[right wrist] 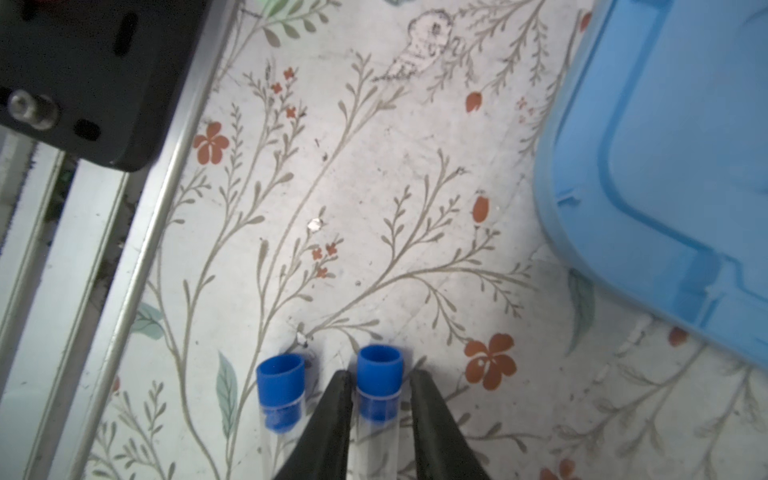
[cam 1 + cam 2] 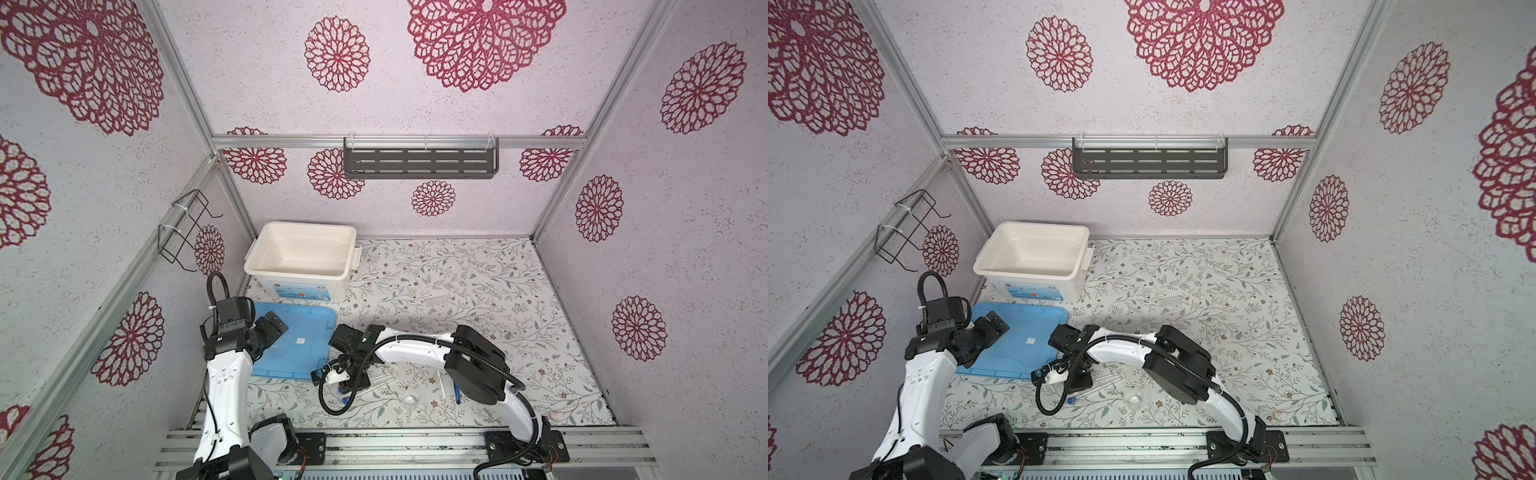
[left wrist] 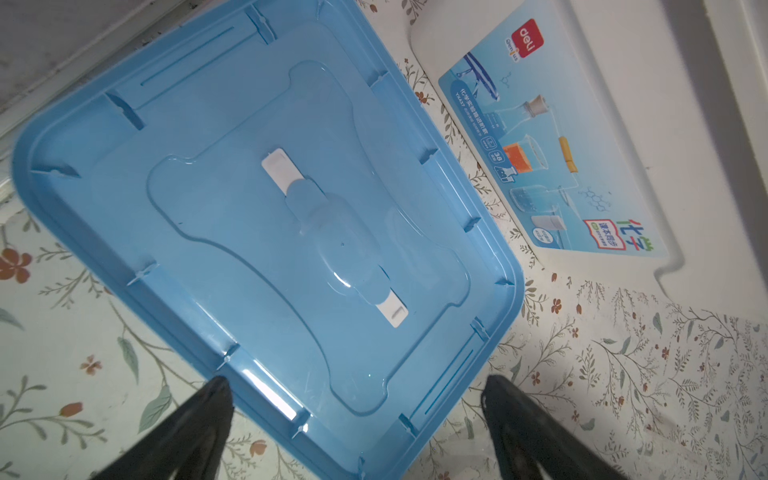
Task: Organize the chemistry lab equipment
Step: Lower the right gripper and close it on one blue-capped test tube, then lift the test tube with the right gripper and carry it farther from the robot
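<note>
Two clear blue-capped test tubes lie side by side on the floral table near its front edge. My right gripper [image 1: 380, 374] is down over them, its black fingers close on either side of one test tube [image 1: 379, 361], with a thin gap still showing on one side. The second test tube [image 1: 280, 374] lies just outside the fingers. In both top views the right gripper [image 2: 351, 386] [image 2: 1077, 384] covers part of the tubes; a blue cap [image 2: 1071, 400] pokes out. My left gripper [image 3: 356, 381] [image 2: 274, 326] hangs open and empty over the blue lid [image 3: 266, 216].
The open white box [image 2: 266, 266] stands at the back left, the blue lid [image 2: 299, 345] flat in front of it. Blue tweezers [image 2: 457, 392], a thin white rod [image 2: 441, 380] and a small clear glass dish [image 2: 409, 400] lie right of the tubes. More clear glassware [image 2: 436, 303] sits mid-table.
</note>
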`<move>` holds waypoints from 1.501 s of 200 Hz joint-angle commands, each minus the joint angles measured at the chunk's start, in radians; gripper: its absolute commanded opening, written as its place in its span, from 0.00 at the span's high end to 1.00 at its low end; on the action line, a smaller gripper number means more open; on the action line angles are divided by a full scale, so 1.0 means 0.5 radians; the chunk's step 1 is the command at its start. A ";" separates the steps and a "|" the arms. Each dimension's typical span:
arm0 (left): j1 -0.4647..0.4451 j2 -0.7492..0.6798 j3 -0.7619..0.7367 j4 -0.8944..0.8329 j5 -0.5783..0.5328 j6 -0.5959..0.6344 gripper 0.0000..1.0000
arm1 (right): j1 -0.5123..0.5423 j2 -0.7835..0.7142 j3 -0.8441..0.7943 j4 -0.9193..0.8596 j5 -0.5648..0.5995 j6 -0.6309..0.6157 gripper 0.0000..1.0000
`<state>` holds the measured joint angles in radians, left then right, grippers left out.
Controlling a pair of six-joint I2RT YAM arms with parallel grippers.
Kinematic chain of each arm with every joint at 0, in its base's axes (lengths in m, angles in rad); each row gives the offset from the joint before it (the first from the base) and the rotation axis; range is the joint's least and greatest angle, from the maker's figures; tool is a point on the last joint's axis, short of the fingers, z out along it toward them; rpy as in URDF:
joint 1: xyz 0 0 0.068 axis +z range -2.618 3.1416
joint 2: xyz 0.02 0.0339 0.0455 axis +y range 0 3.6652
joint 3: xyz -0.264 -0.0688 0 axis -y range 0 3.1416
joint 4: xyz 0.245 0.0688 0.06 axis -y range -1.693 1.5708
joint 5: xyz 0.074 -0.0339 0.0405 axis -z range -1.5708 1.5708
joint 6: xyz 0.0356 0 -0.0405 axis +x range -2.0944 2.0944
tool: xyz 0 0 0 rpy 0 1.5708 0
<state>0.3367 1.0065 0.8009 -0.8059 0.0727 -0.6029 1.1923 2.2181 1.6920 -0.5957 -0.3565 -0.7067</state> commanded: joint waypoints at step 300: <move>-0.308 -0.052 0.142 0.086 1.013 0.033 0.03 | -0.561 -1.519 -1.519 1.858 0.673 1.126 0.78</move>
<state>0.2111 1.0054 0.8532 -0.7628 0.5938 -0.5846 0.9699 1.5864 1.0206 0.1055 -0.1135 -0.2234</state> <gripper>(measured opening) 0.976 0.222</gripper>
